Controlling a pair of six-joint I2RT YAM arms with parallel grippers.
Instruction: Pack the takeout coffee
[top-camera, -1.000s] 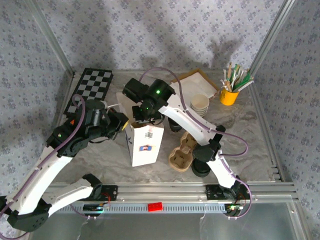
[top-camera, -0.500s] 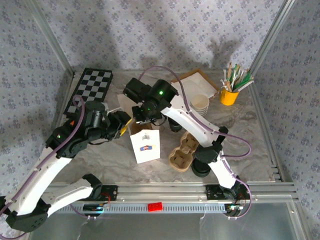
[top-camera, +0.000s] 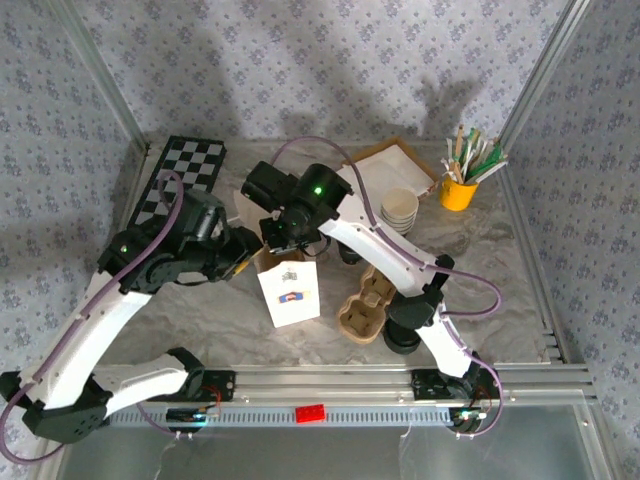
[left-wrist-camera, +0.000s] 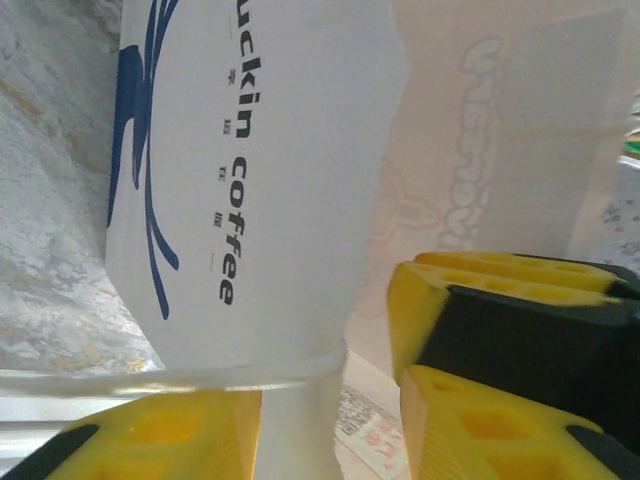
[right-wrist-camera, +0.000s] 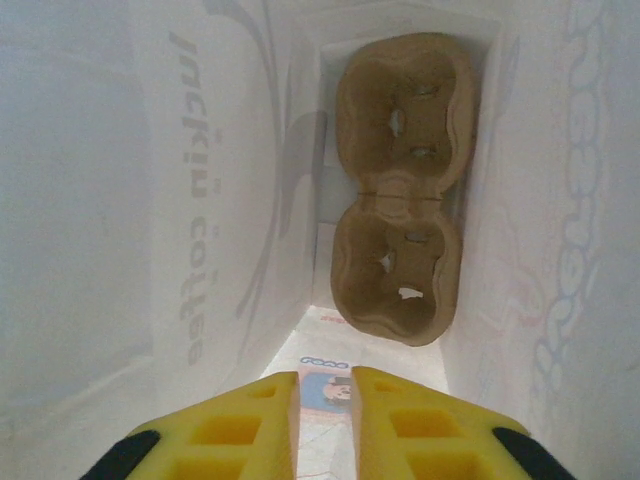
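**Takeout packing run:** Two robot arms attend a white Luckin Coffee paper bag (top-camera: 290, 295) that stands, leaning slightly, on the crinkled tabletop (top-camera: 500, 270). The right hand (right-wrist-camera: 323, 388) hangs inside the bag's open mouth, its yellow fingers barely parted and carrying nothing. Directly below and beyond its fingertips, a moulded pulp cup carrier (right-wrist-camera: 400, 190) lies on the bag's floor. The left hand (left-wrist-camera: 330, 400) sits high against the outside of the bag, the printed wall just ahead of its fingertips. Its fingers are spread, and a strip of the white paper lies between them, not visibly pinched.

A second carrier (top-camera: 362, 308) sits on the tabletop to the right of the right hand and nearer the robot. A stack of paper cups (top-camera: 400, 208) stands further right of that hand, on its far side.

The danger, on this evidence, is the bag itself. Neither hand appears to clamp it, so light paper is all that keeps it upright, and the right hand is just inside its mouth. A withdrawal that brushes or snags a wall could drag the bag over or crumple its mouth shut. The left hand's fingers, straddling the paper, could likewise fold or tear it if that arm shifts sideways. A tipped bag would probably leave the carrier canted, so cups loaded later might sit crooked and spill.
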